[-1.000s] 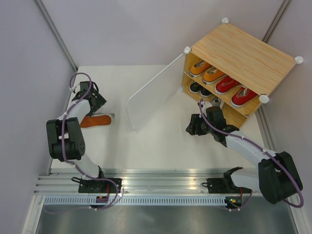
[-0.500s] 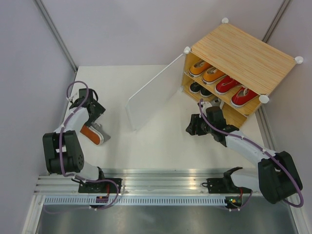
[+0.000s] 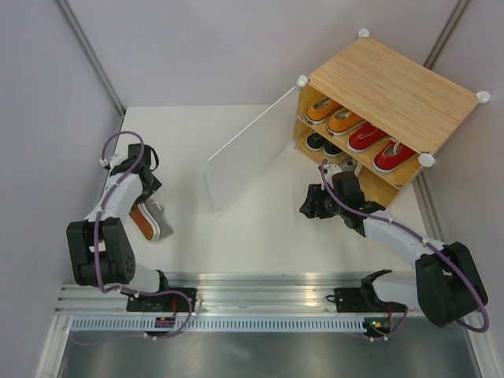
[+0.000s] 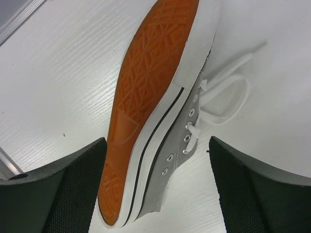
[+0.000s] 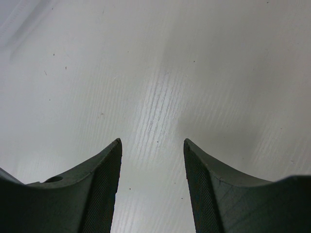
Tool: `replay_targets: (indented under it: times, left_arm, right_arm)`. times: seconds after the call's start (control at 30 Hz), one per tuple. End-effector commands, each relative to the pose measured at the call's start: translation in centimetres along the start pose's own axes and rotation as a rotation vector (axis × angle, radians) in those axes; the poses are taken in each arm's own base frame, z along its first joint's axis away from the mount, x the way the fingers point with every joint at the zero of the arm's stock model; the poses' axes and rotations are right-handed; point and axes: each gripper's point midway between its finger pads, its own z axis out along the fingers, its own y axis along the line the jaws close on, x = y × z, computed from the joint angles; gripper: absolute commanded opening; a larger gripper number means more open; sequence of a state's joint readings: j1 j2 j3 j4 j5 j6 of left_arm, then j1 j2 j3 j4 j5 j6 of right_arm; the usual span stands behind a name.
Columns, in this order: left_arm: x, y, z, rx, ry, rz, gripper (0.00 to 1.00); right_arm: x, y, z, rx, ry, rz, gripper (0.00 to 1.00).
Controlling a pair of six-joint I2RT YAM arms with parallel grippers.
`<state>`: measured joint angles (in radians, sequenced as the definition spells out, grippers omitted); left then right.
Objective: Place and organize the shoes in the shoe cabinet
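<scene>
Looking from above: the left claw (image 3: pixel 140 200) hangs open over a grey canvas sneaker (image 3: pixel 145 223) lying on its side on the white table (image 3: pixel 260 236). The wood-grain shoe cabinet (image 3: pixel 394 83), its door (image 3: pixel 244 153) open for loading, stands just beyond the right claw (image 3: pixel 309 206).

Left wrist: the sneaker lies between spread fingers (image 4: pixel 58 194), probably lined up for a grasp.

Right wrist: the claw is parted above the table, holding nothing.

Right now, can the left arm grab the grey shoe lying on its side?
Probably yes. The left arm hangs right over the grey shoe, with its jaws open on either side of it. The shoe lies on the table, sole showing, and nothing sits between them.
</scene>
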<state>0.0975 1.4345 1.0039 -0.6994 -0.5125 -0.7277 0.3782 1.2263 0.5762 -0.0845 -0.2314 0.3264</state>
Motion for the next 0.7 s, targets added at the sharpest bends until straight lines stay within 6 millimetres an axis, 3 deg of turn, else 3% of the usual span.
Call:
replay_targets:
  times: [0.0,0.13,0.27,0.37,0.4,0.5,0.6,0.67]
  left_arm:
    - [1.2,0.9,1.6,-0.09,0.042,0.07,0.89]
    - [2.7,1.0,3.2,-0.134,0.101,0.124,0.89]
    - [3.9,1.4,4.0,-0.164,0.134,0.147,0.82]
    - [3.9,1.5,3.9,-0.164,0.136,0.146,0.67]
    - [3.7,1.4,3.7,-0.16,0.133,0.143,0.56]
    - [2.8,0.9,2.7,-0.117,0.112,0.12,0.35]
    - [1.9,-0.2,1.1,-0.033,0.099,0.085,0.23]
    - [1.6,-1.5,-0.3,0.054,0.092,0.073,0.22]
  right_arm:
    - [-0.5,0.6,0.1,-0.026,-0.025,-0.009,0.59]
    - [-0.3,0.5,0.0,-0.024,-0.025,-0.012,0.59]
    - [-0.3,0.3,0.0,-0.018,-0.029,-0.014,0.59]
    - [-0.4,0.4,0.0,-0.019,-0.03,-0.015,0.59]
    - [-0.4,0.3,0.0,-0.018,-0.029,-0.014,0.59]
    - [-0.3,0.4,0.2,-0.023,-0.021,-0.011,0.59]
    - [-0.3,0.6,0.2,-0.031,-0.018,-0.011,0.59]
    - [-0.3,0.7,0.3,-0.035,-0.014,-0.007,0.59]
